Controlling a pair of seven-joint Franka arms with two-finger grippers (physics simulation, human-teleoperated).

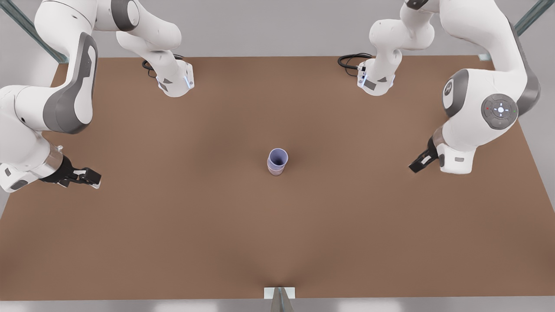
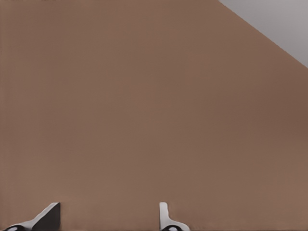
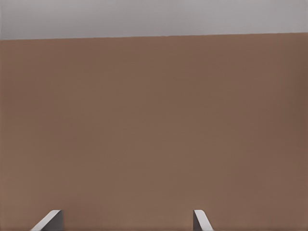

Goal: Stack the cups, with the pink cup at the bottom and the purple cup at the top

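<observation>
Item 1, the cups. We log the purple cup nested upright inside the pink cup. Its lavender rim and open mouth are on top, and a band of pink wall shows beneath. The stack stands near the middle of the brown table, well apart from both arms.

Item 2, left gripper. Fingers spread wide and grasping nothing, over bare table near an edge.

Item 3, right gripper. Fingers likewise spread, empty, over bare table with the far edge ahead.

Item 4, arms in the front view. One gripper hangs low at the front view's left and the other gripper low at the front view's right. We cannot match either to a wrist camera, since the wrist views offer no landmark.

Item 5, status. We judge the ordering met: pink below, purple above.

Item 6, handling note. What is left is to leave the stack alone. We recommend holding both arms out at the sides. Any further motion should go up and outward, never across the centre, as the nested pair is tall, narrow-footed and likely easy to tip.
</observation>
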